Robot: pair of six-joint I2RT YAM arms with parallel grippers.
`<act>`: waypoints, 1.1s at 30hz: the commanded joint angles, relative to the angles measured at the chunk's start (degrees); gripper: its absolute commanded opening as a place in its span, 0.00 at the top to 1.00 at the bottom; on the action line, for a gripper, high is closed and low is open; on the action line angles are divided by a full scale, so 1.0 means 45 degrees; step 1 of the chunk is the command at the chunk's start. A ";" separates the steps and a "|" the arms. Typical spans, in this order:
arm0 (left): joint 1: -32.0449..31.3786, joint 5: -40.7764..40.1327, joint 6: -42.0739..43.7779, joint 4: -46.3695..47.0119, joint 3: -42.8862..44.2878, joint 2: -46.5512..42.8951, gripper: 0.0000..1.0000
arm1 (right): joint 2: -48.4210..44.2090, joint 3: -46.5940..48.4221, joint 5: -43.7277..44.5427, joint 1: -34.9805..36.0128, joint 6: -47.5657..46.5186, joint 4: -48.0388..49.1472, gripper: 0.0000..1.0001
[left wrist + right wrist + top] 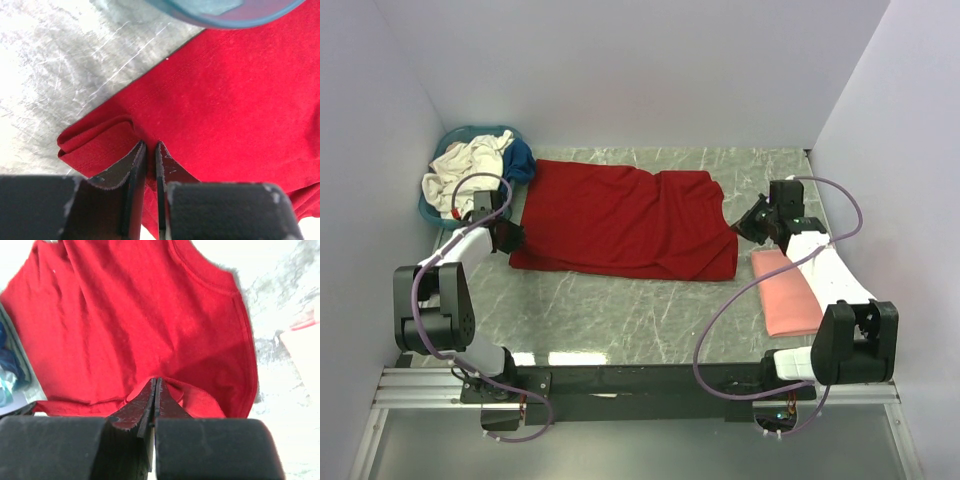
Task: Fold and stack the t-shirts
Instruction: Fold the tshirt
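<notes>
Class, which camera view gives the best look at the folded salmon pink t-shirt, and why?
The top external view: the pink t-shirt lies folded by the right arm, mostly visible. The right wrist view catches only a washed-out corner at its right edge, beyond the red t-shirt. The left wrist view shows none of it.

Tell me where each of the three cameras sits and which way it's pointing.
Top external: high behind the robot, looking down on the table, red shirt, basket and pink shirt; left arm and right arm show.
Left wrist: on the left arm, looking along the closed left gripper at the red shirt's folded corner, basket rim beyond.
Right wrist: on the right arm, looking along the right gripper at the shirt's opposite end.
Shared: both wrist views show the red shirt pinched at the fingertips.
</notes>
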 commanded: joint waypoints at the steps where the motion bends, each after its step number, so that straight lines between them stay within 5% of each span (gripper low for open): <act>1: -0.0031 -0.0023 -0.0149 0.0172 0.0605 0.0028 0.84 | 0.0082 0.0848 -0.0170 -0.0253 0.0050 0.0615 1.00; 33: -0.0031 0.0583 0.0163 0.0464 0.2089 0.1766 0.90 | 0.1467 0.1589 -0.1069 -0.1191 0.0246 0.1201 1.00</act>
